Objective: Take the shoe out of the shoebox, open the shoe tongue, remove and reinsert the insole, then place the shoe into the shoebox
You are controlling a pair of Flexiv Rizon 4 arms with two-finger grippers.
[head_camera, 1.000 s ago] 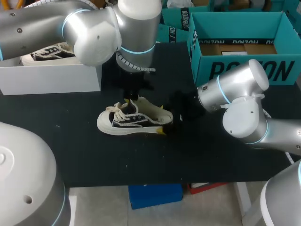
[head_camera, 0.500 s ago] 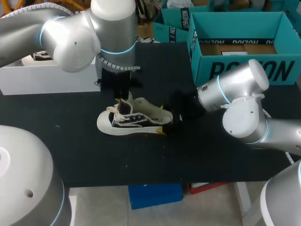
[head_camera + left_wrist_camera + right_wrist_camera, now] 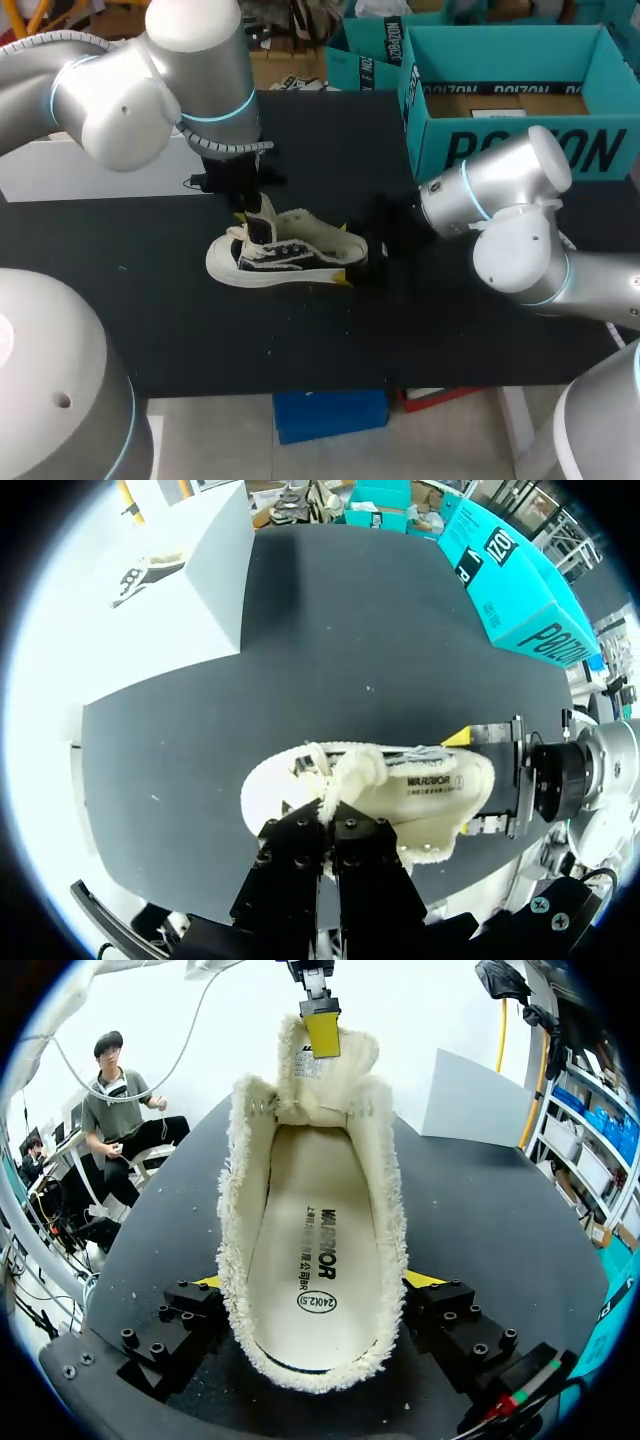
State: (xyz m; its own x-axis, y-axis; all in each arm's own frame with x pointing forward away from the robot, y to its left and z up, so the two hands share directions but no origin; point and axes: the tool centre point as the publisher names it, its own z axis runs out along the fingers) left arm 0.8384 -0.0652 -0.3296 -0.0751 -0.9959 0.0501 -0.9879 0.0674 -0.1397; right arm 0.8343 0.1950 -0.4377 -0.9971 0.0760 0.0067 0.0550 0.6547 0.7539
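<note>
A black and cream low-top shoe [image 3: 280, 257] lies on its sole mid-table, toe to the left. My left gripper [image 3: 250, 214] is shut on the shoe's tongue [image 3: 357, 773] and holds it lifted towards the toe; its yellow tip [image 3: 322, 1030] shows at the tongue's end. My right gripper [image 3: 342, 253] clasps the heel, one yellow finger [image 3: 424, 1280] pressed on each side. The cream insole [image 3: 313, 1250] lies flat inside the open shoe. The white shoebox [image 3: 185, 600] stands at the table's left rear, apart from both grippers.
A large teal box [image 3: 515, 95] stands open at the back right, with another teal box [image 3: 370, 50] behind it. A second shoe [image 3: 148, 570] rests in the white box. Bare black tabletop [image 3: 300, 340] lies in front of the shoe.
My left arm has swung leftwards, drawing the tongue up and over towards the toe. The right arm and the shoe have stayed put.
</note>
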